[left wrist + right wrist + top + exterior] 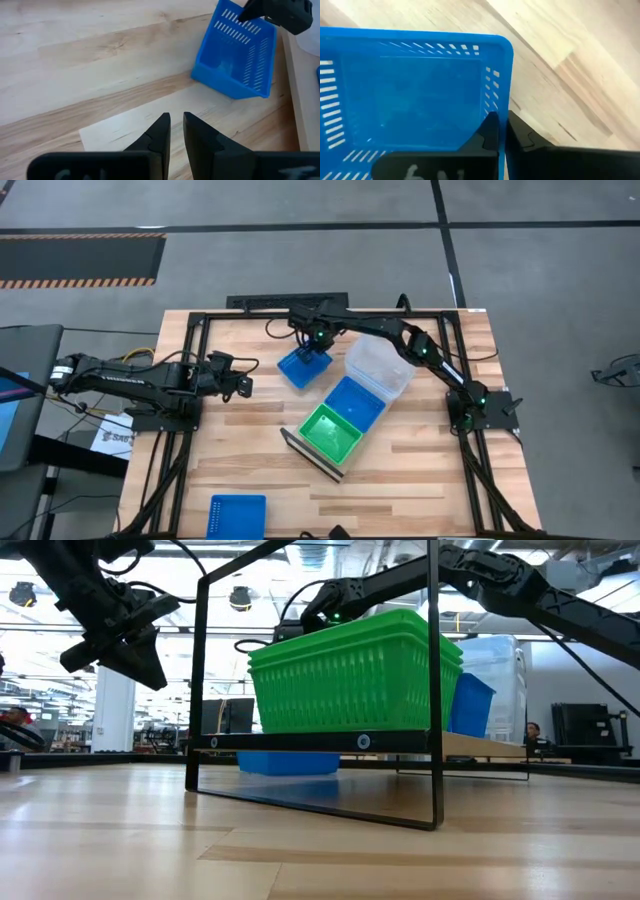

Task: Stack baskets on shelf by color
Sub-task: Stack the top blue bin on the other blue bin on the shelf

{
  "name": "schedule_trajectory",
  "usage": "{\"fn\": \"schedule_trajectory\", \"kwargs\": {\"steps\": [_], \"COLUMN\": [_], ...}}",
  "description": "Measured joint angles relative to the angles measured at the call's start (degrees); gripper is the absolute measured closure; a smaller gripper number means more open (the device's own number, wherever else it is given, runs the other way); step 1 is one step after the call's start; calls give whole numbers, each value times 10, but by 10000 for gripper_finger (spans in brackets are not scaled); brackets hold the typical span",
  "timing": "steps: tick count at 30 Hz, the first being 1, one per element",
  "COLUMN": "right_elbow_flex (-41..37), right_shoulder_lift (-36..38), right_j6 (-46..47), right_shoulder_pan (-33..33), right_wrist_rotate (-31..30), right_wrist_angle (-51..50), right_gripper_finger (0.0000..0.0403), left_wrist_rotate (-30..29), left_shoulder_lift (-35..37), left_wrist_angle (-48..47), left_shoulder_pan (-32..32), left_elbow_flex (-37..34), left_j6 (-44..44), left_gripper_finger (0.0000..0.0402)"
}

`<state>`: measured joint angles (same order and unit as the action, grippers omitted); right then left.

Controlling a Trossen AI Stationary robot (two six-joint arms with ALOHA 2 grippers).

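A blue basket (302, 368) sits on the table beyond the shelf (318, 463), with my right gripper (502, 120) shut on its wall from above. The shelf lies slantwise mid-table and carries a green basket (330, 430), a blue basket (357, 402) and a clear basket (378, 365) in a row. In the low view the green baskets (355, 670) show as a stack. My left gripper (243, 383) hovers shut over bare table left of the held basket (235, 55), touching nothing. My right gripper pinches the upper rim of one side wall (503, 95) of the blue basket, one finger (489, 132) inside the basket and one finger (521, 137) outside. The fingers point down from above. The basket stays upright, and its bottom (288, 764) appears to rest on the table.
Another blue basket (238, 515) lies near the table's near edge on the left. A pale plank of the table top lies under my left gripper. Black frame rails (185, 360) run along the table's sides. Bare wood lies between the shelf and the near edge.
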<state>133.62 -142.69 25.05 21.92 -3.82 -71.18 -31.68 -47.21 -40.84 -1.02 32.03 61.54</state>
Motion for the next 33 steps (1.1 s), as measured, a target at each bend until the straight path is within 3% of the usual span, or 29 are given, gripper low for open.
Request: {"fn": "schedule_trajectory", "kwargs": {"steps": [7, 13, 18, 25, 33], "right_elbow_flex": [13, 13, 13, 13, 7], "right_shoulder_lift": [8, 85, 181, 341, 467], "right_j6": [6, 48, 92, 152, 356], "right_shoulder_pan": [7, 31, 56, 42, -131], "right_wrist_rotate": [17, 22, -10, -91, -291], "right_wrist_angle": [35, 63, 53, -28, -188], "right_gripper_finger": [394, 398, 400, 400, 400], "left_wrist_rotate": [1, -1, -15, -15, 25], "left_shoulder_lift": [0, 0, 0, 0, 0], "left_wrist_angle": [-6, -7, -6, -4, 10], "left_shoulder_pan": [0, 0, 0, 0, 0], "left_elbow_flex": [0, 0, 0, 0, 0], "left_j6": [0, -3, -5, -5, -23], "left_gripper_finger": [362, 362, 362, 362, 362]}}
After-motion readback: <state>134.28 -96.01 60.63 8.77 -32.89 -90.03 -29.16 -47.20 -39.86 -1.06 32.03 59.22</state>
